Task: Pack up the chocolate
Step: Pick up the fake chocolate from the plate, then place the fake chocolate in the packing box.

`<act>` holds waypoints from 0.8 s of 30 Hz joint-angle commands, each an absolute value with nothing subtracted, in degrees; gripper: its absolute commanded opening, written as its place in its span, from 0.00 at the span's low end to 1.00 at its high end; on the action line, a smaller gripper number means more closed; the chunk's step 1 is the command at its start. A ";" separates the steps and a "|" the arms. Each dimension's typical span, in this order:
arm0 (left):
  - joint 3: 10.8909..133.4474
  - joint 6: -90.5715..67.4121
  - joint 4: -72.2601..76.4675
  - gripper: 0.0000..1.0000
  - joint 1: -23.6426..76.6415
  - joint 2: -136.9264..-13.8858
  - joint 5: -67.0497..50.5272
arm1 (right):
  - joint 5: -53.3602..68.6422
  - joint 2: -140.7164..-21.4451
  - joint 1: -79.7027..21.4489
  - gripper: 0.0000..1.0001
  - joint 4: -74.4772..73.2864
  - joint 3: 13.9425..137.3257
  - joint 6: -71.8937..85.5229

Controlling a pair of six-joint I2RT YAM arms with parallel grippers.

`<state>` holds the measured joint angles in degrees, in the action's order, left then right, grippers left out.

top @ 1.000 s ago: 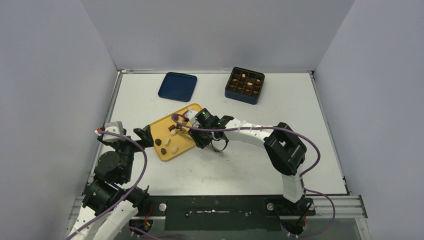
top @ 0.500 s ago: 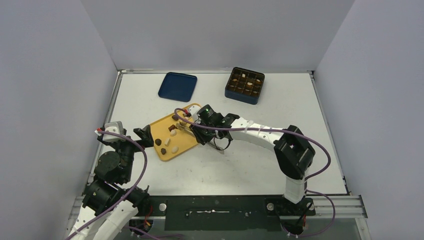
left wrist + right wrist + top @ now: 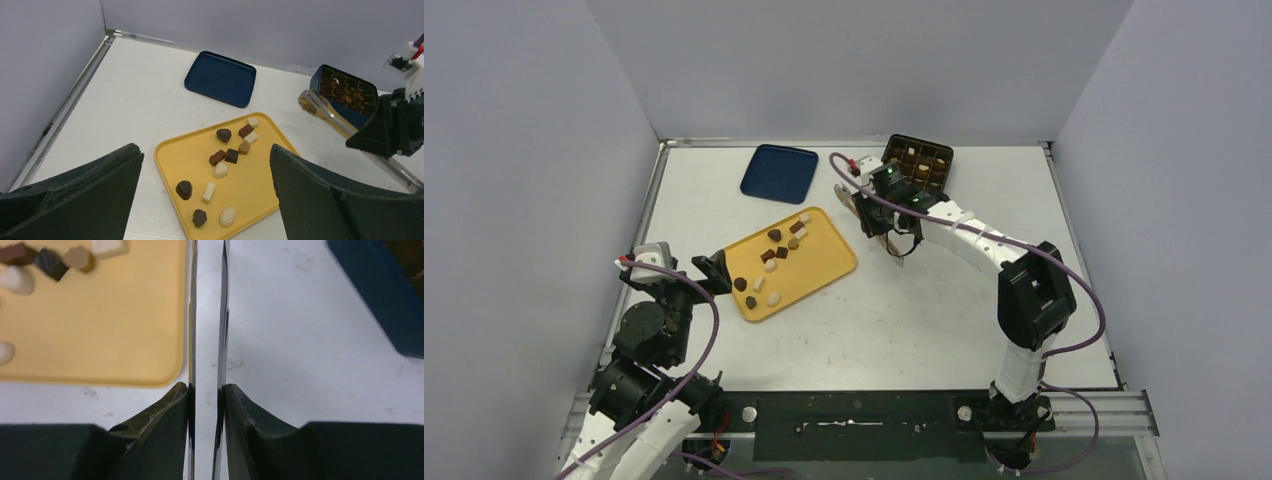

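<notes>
My left arm [image 3: 649, 330] sits folded low, left fingers [image 3: 90, 185] spread wide; my right arm [image 3: 969, 235] stretches far forward, right fingers [image 3: 165, 410] pinched on tongs [image 3: 192, 315].

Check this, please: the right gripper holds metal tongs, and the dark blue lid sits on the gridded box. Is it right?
Not quite. The right gripper does hold metal tongs, but the dark blue lid lies on the table, apart from the gridded box, as the top external view shows.

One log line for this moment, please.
right tool: shut on tongs, over table between tray and box | left tool: open, near tray | chocolates: many on tray, some in box
</notes>
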<state>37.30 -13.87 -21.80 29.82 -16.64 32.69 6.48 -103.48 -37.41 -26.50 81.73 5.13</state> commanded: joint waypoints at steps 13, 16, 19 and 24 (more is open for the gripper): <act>37.70 -13.36 -19.38 0.97 29.44 -17.40 31.14 | 0.88 -107.64 -23.31 0.26 -26.05 94.31 7.89; 37.66 -13.29 -19.32 0.97 29.44 -17.49 30.84 | 0.65 -108.83 -22.56 0.28 -25.36 94.83 8.73; 37.62 -13.27 -19.18 0.97 29.44 -17.48 30.68 | 0.52 -110.08 -21.93 0.28 -24.83 95.20 9.21; 37.68 -13.28 -19.26 0.97 29.44 -17.58 30.61 | 1.91 -112.43 -20.90 0.28 -24.63 96.59 9.43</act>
